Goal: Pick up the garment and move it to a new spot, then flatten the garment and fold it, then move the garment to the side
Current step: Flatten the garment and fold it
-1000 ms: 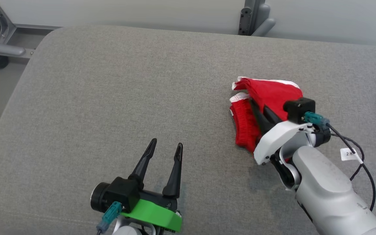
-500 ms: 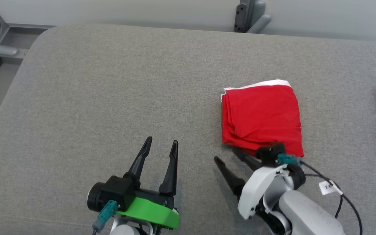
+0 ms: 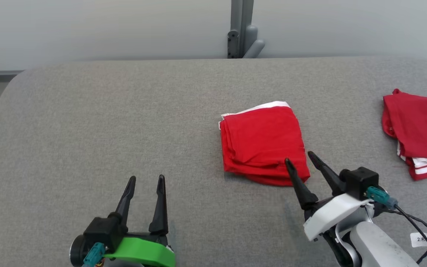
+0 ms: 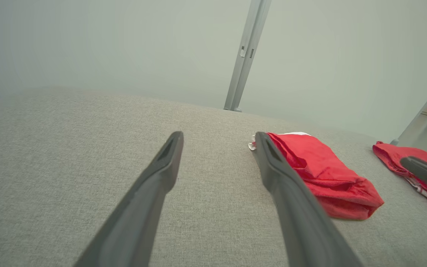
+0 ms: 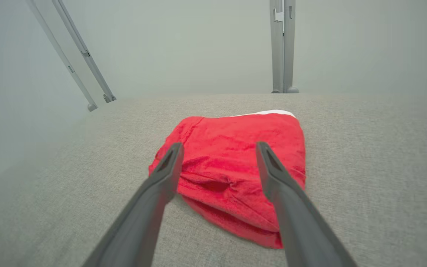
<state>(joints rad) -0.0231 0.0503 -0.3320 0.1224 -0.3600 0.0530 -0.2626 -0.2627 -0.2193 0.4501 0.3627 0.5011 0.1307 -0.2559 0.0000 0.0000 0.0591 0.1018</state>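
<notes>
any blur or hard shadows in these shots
Head view: even, soft light, folded garment sharp, only a faint shadow beside the right claw. Left wrist view: near fingers blurred. Right wrist view: fingers soft, wall plain and pale.

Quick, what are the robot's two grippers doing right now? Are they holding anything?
Left gripper: open, holding nothing.
Right gripper: open, holding nothing, tips by the folded red garment.
</notes>
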